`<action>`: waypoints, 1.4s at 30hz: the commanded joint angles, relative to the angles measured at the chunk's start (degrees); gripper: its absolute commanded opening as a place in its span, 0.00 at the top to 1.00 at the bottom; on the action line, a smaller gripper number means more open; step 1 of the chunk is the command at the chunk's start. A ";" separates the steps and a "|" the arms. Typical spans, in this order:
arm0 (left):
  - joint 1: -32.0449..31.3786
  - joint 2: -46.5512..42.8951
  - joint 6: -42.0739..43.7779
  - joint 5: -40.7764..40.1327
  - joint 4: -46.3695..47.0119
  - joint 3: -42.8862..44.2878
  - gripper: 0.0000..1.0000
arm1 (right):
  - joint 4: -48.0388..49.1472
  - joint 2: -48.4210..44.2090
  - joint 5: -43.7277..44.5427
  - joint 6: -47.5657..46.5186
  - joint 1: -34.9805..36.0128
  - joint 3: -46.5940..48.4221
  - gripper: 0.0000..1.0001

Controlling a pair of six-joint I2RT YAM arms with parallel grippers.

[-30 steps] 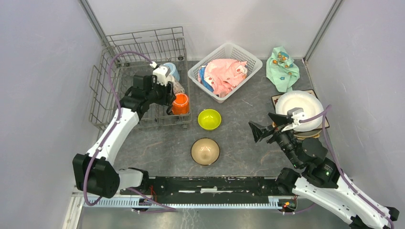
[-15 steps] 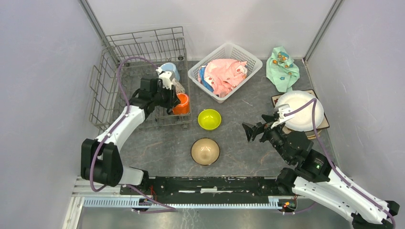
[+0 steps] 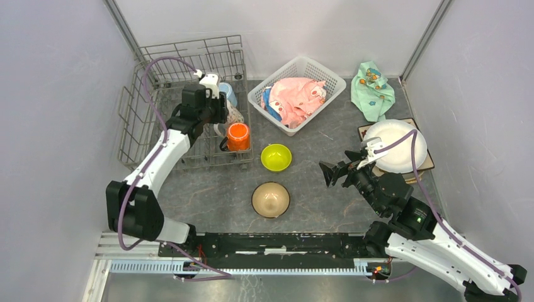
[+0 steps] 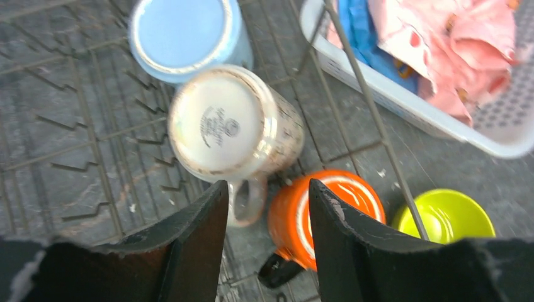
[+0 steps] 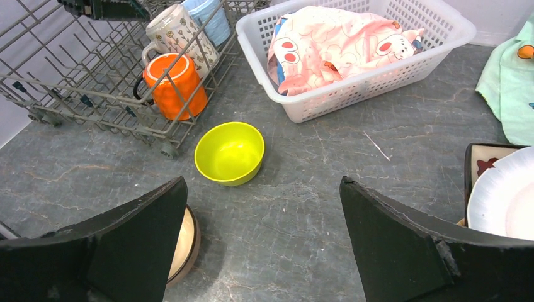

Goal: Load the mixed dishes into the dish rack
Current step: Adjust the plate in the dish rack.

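From above, the dish rack (image 3: 189, 56) holds three mugs at its right end: a light-blue mug (image 3: 228, 93), a white patterned mug (image 3: 233, 114) and an orange mug (image 3: 237, 136). A lime-green bowl (image 3: 276, 157) and a tan bowl (image 3: 271, 199) sit on the table (image 3: 315, 201) outside it. A white lattice basket (image 3: 318, 112) holds a pink cloth (image 3: 293, 99).

Left wrist view: the left gripper (image 4: 266, 185) hangs parted and empty over the white patterned mug's handle.

Right wrist view: the right gripper (image 5: 263, 182) gapes wide, holding nothing, above the table near the lime-green bowl.
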 commanded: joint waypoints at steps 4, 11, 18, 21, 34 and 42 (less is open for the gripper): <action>0.00 7.81 1.79 -6.09 2.56 6.93 0.46 | 3.82 0.29 -0.69 -1.14 0.01 1.50 0.02; 0.00 12.49 2.23 0.97 5.19 7.87 0.50 | 3.86 1.00 -1.31 -1.00 0.03 1.55 0.02; -0.01 12.71 1.35 14.21 10.59 5.38 0.51 | 3.73 0.07 -0.88 -1.01 0.06 1.07 0.02; 0.00 13.23 1.92 16.11 11.98 4.23 0.51 | 3.78 -0.18 -1.05 -0.72 -0.02 0.66 0.02; 0.05 17.06 0.73 20.43 11.66 5.91 0.50 | 3.29 -1.46 -0.57 -0.83 -0.03 0.29 0.02; 0.00 16.28 -0.73 21.81 10.49 8.81 0.48 | 3.03 -1.45 -0.71 -0.83 0.00 0.36 0.02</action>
